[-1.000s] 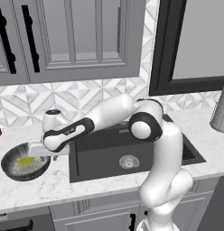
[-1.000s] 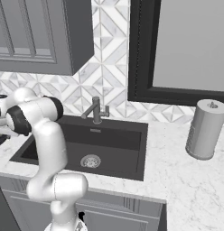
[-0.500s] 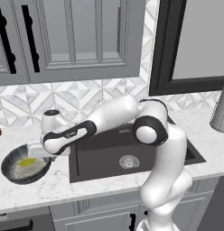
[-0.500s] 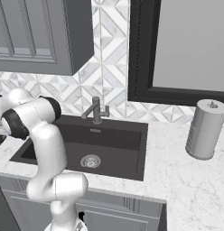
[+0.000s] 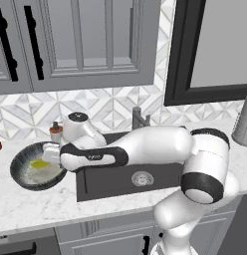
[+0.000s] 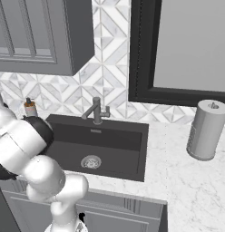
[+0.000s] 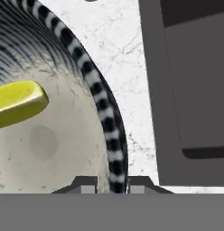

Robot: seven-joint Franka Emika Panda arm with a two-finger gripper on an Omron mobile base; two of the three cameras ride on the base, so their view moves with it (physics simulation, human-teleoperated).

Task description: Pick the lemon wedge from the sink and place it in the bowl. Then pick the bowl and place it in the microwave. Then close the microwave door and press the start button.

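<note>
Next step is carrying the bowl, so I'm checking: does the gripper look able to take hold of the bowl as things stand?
Probably yes. In the hand view the gripper has a fingertip on each side of the bowl rim, closed on it. The lemon wedge lies inside, apart from the fingertips, and nothing blocks the rim.

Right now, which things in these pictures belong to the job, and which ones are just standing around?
Job:
- lemon wedge, lying in the bowl
- bowl, in the air left of the sink, gripper shut on its rim
- sink

Just standing around:
- faucet
- soap bottle
- grey canister
- cabinets
</note>
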